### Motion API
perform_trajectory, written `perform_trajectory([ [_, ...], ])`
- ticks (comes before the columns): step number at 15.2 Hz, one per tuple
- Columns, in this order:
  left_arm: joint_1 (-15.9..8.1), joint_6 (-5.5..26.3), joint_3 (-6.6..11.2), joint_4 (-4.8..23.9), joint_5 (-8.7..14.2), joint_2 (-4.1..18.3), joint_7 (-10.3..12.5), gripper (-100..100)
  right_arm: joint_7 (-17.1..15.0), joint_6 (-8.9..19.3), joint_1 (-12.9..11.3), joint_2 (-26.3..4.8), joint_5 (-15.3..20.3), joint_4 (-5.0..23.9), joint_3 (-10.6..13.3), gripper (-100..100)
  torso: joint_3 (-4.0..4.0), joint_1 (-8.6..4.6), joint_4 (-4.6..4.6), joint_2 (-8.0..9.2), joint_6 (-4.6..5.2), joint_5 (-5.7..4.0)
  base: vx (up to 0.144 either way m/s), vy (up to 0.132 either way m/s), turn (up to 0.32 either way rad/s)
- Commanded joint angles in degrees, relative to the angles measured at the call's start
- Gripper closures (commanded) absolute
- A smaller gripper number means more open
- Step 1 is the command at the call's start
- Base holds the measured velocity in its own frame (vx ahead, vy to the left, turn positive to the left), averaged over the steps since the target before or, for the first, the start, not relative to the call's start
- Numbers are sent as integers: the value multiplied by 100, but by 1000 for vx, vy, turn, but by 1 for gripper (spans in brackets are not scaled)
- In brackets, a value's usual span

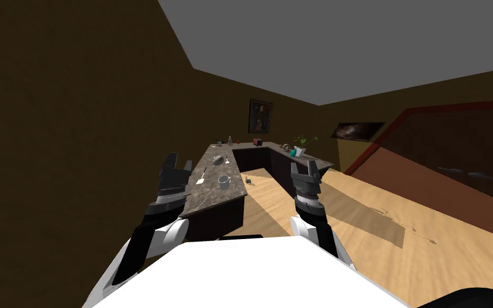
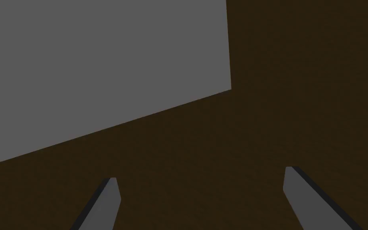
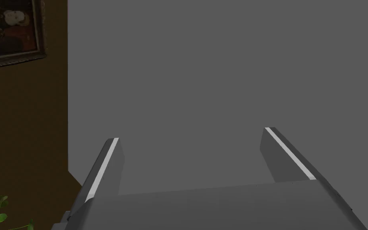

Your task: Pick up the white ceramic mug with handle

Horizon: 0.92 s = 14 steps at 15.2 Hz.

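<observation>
Jaws wide and empty on both sides! In the left wrist view the 2 fingers stand far apart with nothing between them, and the right pair of fingers is spread just as wide.

Now the prize: the white mug stands upright just left of the frame's centre in the head view, on the dark speckled tabletop and close to its inner edge. Its handle seems to poke toward the right, though that is hard to read. A pale spatula-like utensil lies just left of it, and a grey rounded lump sits higher in the frame.

The left jaws hang at centre-left over the tabletop's near corner, tilted up. The right jaws hover right of centre, over the wooden floor, well apart from the mug. Both arms look parked in a carry pose, pointing up and away from the tabletop, which suggests the reach is not yet begun. The left jaws are nearer, so I'd call it theirs. They need to tip down, then close in without nudging the utensil.
</observation>
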Motion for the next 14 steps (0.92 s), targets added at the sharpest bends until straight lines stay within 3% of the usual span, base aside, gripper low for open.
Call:
perform_trajectory([
  [1,7,171,31,52,109,232,-4,-100,0,0,0,0,0,0,0,0,0,0,0,0,0,0,-1,-4,-70],
  [3,18,424,77,131,270,478,-9,-100,0,0,-1,0,0,0,0,0,0,0,0,1,2,0,-4,-9,-138],
  [4,18,424,77,131,270,478,-9,-100,0,0,-1,0,0,0,0,0,0,-1,0,1,3,0,-6,-8,-106],
  [6,34,736,140,239,494,768,-17,-100,0,0,0,0,0,0,0,0,1,-1,0,2,1,0,-5,-10,-125],
  [11,53,1216,220,374,773,1097,-26,-100,0,0,-1,0,0,0,0,0,1,-2,0,2,2,-1,-4,-9,-104],
  [12,63,1372,265,451,931,1274,-32,-100,0,0,0,0,0,0,0,0,1,-2,0,2,1,-1,-5,-10,-150],
  [14,63,1464,265,451,931,1274,-32,-100,0,0,0,0,0,0,0,0,1,-1,0,2,2,0,-5,-7,-82],
])
